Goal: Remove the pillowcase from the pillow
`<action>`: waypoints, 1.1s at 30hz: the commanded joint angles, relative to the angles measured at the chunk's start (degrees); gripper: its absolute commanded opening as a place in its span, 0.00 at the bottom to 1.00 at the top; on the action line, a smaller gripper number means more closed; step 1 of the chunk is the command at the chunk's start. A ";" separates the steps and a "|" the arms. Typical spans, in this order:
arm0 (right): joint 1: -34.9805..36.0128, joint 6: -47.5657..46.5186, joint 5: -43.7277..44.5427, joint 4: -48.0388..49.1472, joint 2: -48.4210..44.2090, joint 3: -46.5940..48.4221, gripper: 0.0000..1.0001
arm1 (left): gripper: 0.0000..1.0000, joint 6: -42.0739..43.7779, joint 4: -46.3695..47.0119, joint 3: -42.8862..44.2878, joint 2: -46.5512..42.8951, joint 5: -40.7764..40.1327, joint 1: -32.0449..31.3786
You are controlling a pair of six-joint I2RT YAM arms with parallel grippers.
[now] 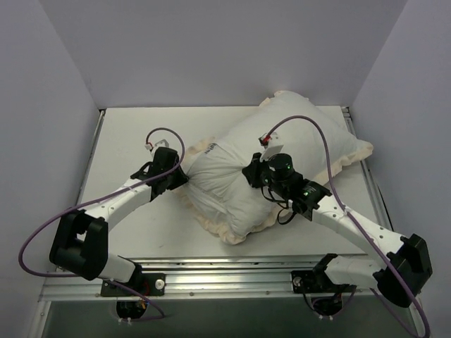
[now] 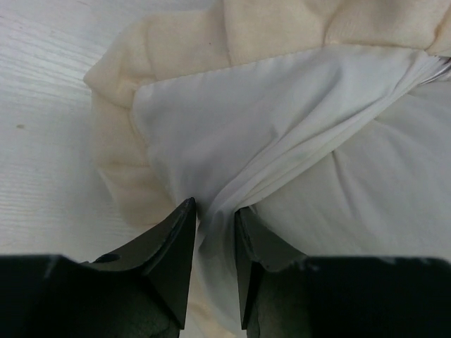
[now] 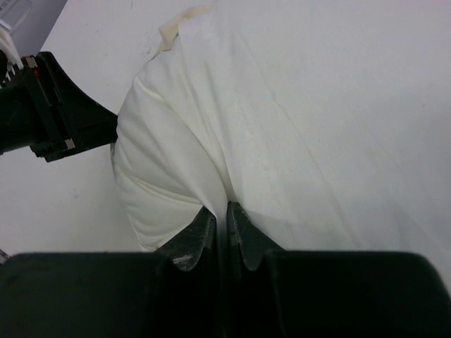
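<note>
Soft, floppy pillowcase (image 1: 215, 229) (light, likely slippery); left gripper (image 2: 215, 218), part open, straddles its white fold at the pillow's (image 1: 232, 176) left end; right gripper (image 3: 220, 215) pinches cloth atop it.

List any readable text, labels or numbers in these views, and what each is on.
Small dark print on the white fabric, just above the left gripper: too small to read.
Left wrist view: no text in view.
Right wrist view: no text in view.
Nothing legible anywhere.
</note>
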 commanded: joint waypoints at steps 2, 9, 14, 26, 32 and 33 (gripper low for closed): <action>-6.34 0.95 10.66 -8.09 -9.46 1.60 0.00 | 0.34 0.44 -1.73 -6.23 2.23 -7.19 3.82; -9.15 2.62 5.22 -9.59 -14.48 5.47 0.00 | 0.31 -0.88 0.83 -10.54 1.70 -4.73 3.82; -9.86 2.37 0.03 -10.28 -16.86 9.60 0.00 | 0.28 -2.03 3.72 -13.09 1.53 -3.15 3.82; -10.12 -1.33 -10.32 -10.40 -16.78 16.21 0.00 | 0.29 -5.90 20.41 -18.02 -4.88 5.98 3.64; -9.95 -1.94 -16.25 -12.91 -11.16 13.57 0.03 | 0.59 -5.20 25.53 -14.69 -14.55 9.16 3.29; -9.86 -2.38 -15.45 -13.71 -10.54 13.04 0.08 | 0.66 -4.41 24.66 -13.81 -15.69 9.42 3.29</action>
